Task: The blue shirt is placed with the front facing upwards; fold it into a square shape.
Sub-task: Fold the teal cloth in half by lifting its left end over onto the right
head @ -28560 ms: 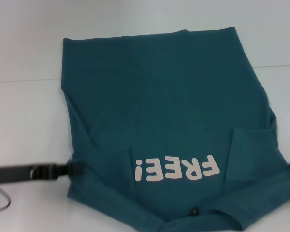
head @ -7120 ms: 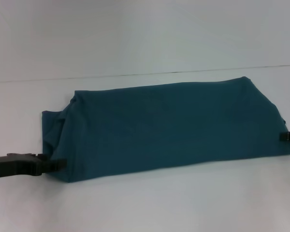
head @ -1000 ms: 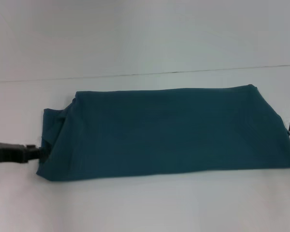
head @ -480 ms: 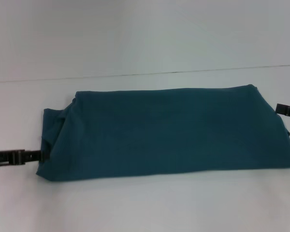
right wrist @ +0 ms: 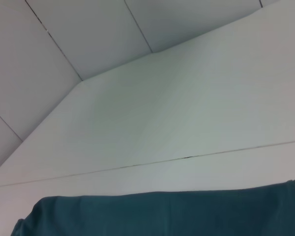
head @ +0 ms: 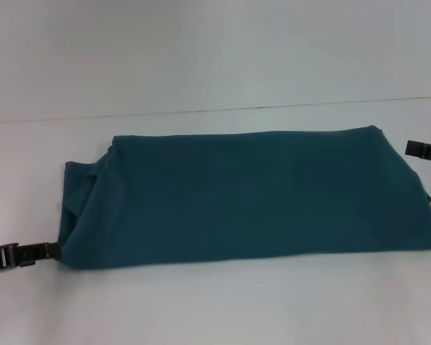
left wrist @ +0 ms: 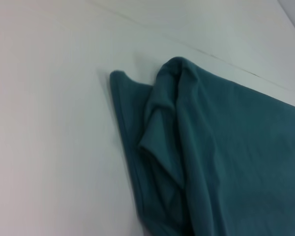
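Blue shirt (head: 251, 198) soft, limp band; I'd pinch both ends, 9 and 3 o'clock; left gripper (head: 29, 253), right gripper (head: 425, 149) grip state unclear

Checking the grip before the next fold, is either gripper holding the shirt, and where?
Cannot be told: left gripper meets the blue shirt at its near-left corner; right gripper is beside its far-right edge.

A white table (head: 215, 309) with one thin seam meets pale panelled walls (right wrist: 64, 44).

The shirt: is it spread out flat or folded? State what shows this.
Folded. The shirt lies as a long band with its print hidden, and layers bunch at its left end. It is not yet square.
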Robot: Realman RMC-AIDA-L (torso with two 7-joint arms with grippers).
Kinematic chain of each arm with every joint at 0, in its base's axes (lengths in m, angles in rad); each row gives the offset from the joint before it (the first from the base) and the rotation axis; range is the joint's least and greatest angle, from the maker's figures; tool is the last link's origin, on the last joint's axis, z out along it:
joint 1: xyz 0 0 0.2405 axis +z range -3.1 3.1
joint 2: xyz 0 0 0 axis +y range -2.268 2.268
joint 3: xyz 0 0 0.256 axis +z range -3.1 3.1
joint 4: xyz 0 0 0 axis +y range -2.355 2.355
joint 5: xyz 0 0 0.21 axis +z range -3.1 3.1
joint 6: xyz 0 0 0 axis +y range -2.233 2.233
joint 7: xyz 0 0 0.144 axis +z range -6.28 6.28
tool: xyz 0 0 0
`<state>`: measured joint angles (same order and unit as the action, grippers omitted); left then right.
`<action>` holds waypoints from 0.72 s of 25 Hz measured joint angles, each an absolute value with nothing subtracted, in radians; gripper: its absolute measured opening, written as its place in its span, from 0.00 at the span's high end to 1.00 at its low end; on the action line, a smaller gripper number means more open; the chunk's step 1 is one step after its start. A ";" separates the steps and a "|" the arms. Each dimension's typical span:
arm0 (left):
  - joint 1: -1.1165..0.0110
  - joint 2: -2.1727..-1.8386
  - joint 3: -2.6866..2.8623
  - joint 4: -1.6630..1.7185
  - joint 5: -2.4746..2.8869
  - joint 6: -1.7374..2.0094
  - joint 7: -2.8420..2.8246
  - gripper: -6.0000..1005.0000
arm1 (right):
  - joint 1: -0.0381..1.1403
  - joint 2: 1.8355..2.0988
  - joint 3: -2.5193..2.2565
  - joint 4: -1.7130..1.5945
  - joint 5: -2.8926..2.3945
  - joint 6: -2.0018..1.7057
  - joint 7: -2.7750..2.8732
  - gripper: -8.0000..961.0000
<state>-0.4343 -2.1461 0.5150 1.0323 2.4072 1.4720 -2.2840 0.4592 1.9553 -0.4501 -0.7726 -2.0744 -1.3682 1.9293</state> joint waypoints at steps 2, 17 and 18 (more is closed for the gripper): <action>-0.433 -2.146 0.509 1.019 2.408 1.478 -2.287 0.34 | 0.460 1.953 -0.451 -0.775 -2.075 -1.368 1.929 0.08; -0.471 -2.151 0.516 0.925 2.407 1.439 -2.253 0.34 | 0.457 1.941 -0.451 -0.776 -2.075 -1.382 1.938 0.08; -0.474 -2.151 0.517 0.922 2.407 1.436 -2.253 0.34 | 0.456 1.940 -0.451 -0.776 -2.075 -1.382 1.938 0.08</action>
